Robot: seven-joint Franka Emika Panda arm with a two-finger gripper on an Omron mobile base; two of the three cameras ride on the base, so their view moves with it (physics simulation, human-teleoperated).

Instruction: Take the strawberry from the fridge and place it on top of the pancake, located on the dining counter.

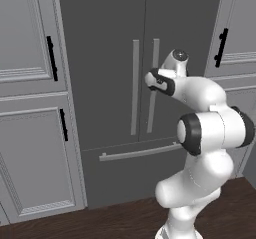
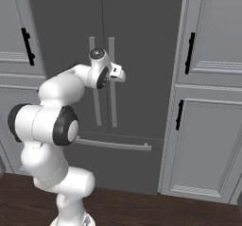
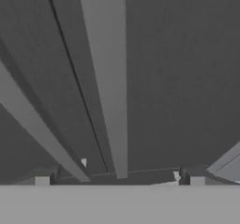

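Observation:
The fridge (image 1: 110,43) stands straight ahead, dark grey, with both doors shut, so the strawberry is hidden. The pancake and the dining counter are out of view. My gripper (image 1: 151,78) is raised at the upper part of the right door's silver handle (image 1: 152,110), close to the door face. From the other side, the gripper (image 2: 122,73) sits at the two handles (image 2: 112,107). In the hand view the gripper (image 3: 119,178) is open, one handle (image 3: 110,78) runs up between its tips, and nothing is gripped.
Light grey panelled cabinets with black handles flank the fridge on the left (image 1: 30,133) and on the right (image 2: 208,126). A horizontal silver bar (image 1: 137,152) marks the bottom drawer. Dark wood floor (image 2: 156,211) runs along the base.

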